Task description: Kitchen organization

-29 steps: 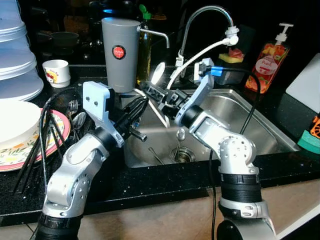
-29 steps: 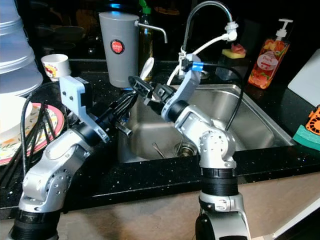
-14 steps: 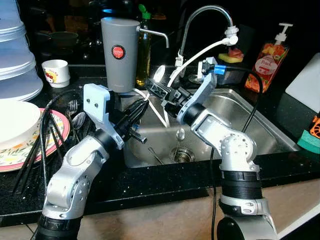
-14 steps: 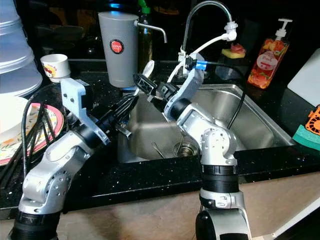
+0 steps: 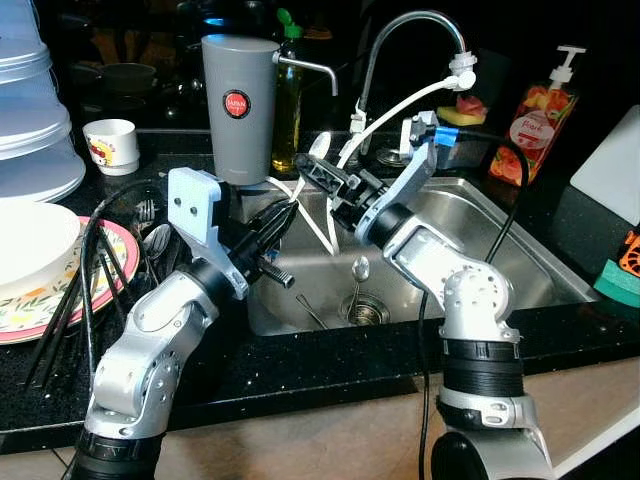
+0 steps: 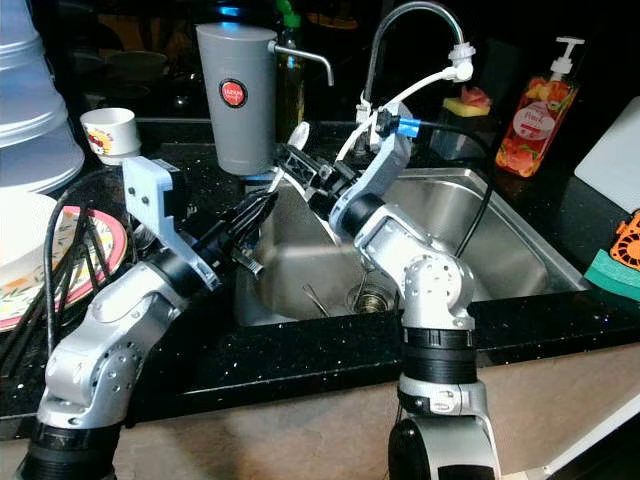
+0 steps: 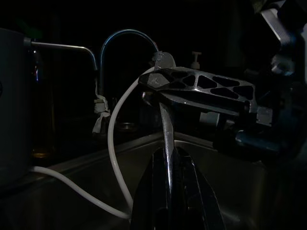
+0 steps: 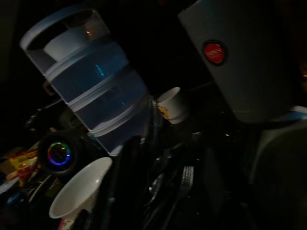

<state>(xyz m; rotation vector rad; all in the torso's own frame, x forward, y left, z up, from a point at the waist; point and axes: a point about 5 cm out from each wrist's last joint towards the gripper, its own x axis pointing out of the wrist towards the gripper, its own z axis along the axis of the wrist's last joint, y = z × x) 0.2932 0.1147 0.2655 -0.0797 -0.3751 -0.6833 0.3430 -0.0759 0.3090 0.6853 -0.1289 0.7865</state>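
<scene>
A pale spoon (image 5: pixel 320 147) is held over the left rim of the steel sink (image 5: pixel 500 230), bowl end up. My right gripper (image 5: pixel 318 175) reaches in from the sink side and is shut on the spoon just below the bowl (image 8: pixel 79 189). My left gripper (image 5: pixel 285 212) points up at it from the counter side. In the left wrist view the thin handle (image 7: pixel 166 139) runs down between my left fingers (image 7: pixel 148 201), which are shut on it. A second spoon (image 5: pixel 358 268) lies in the basin by the drain.
A grey canister (image 5: pixel 240 105) stands just behind the grippers, with the tap (image 5: pixel 415 20) and its white hose beside it. Plates (image 5: pixel 40 290), loose cutlery (image 5: pixel 150 235), a small cup (image 5: pixel 112 143) and stacked tubs (image 5: pixel 30 110) crowd the left counter. A soap bottle (image 5: pixel 540 115) stands back right.
My right gripper has shifted a little toward the tap, carrying the spoon's bowl with it. The left gripper has stayed almost in place.
</scene>
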